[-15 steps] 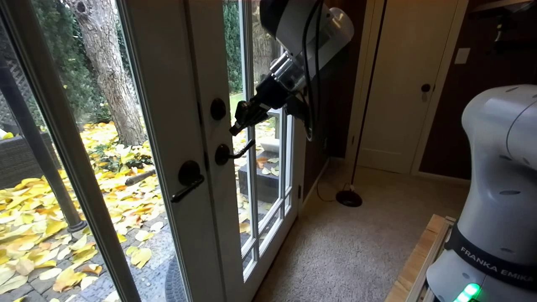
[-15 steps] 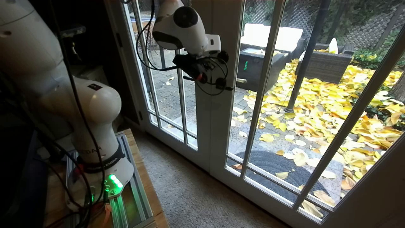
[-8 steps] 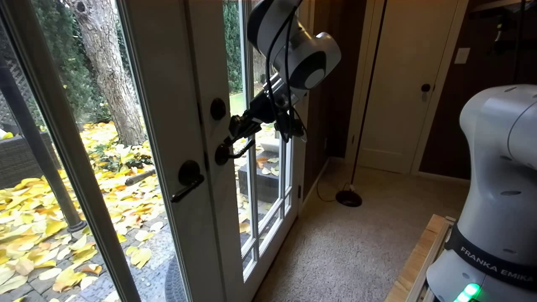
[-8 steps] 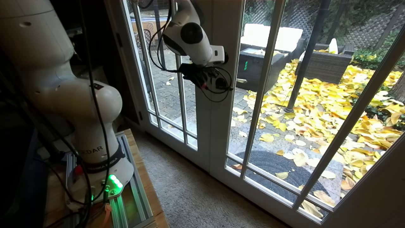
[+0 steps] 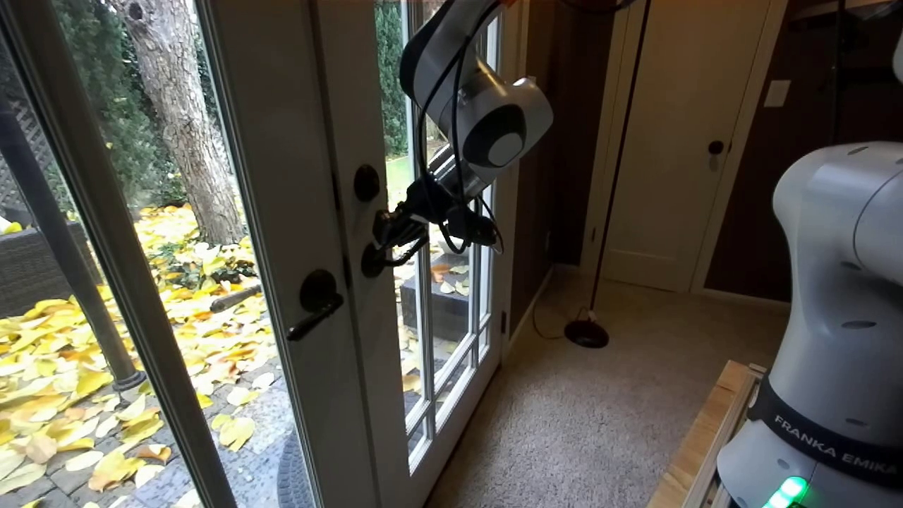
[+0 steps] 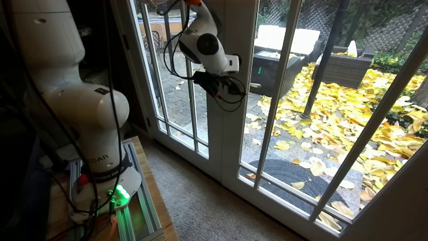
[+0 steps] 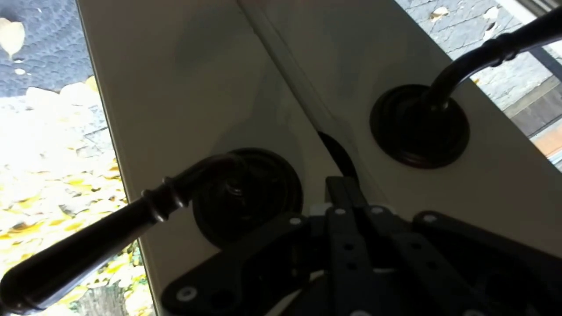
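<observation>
- Pincer [image 7: 344, 186] drawn closed, seemingly empty, in front of the door seam [image 7: 294, 74] in the wrist view.
- Nearer lever handle [image 7: 160, 202]: left of that seam there, long axis slanting away from it.

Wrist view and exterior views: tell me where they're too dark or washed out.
Wrist view: hand and lever handles very dark, fallen leaves partly bleached by daylight; in an exterior view, white outdoor seat blown out; in both exterior views, hand dark too.
</observation>
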Tool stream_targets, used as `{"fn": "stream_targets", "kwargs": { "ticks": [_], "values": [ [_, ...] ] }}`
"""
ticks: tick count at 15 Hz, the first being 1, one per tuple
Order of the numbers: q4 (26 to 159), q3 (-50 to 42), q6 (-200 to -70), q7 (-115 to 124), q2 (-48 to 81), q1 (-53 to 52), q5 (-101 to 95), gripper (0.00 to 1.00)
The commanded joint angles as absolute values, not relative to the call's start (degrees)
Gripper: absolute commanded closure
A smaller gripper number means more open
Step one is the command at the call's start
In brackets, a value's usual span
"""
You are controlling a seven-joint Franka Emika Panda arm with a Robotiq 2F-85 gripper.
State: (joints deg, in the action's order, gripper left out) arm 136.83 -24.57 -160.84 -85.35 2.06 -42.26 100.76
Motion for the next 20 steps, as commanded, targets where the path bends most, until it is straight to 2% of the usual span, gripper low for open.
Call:
{"fn": "stream_targets", "kwargs": {
  "ticks": [1, 13, 20],
  "values": [
    [136.37, -24.47, -159.83, -85.65, 2.6, -42.31, 101.99, 1.0],
    [131.36, -24.9, -156.9, -103.2, 7.0, -41.86, 116.94, 1.0],
    [127.9, -26.03, -149.28, -129.96, 10.86, -41.73, 132.5, 1.0]
  ]
}}
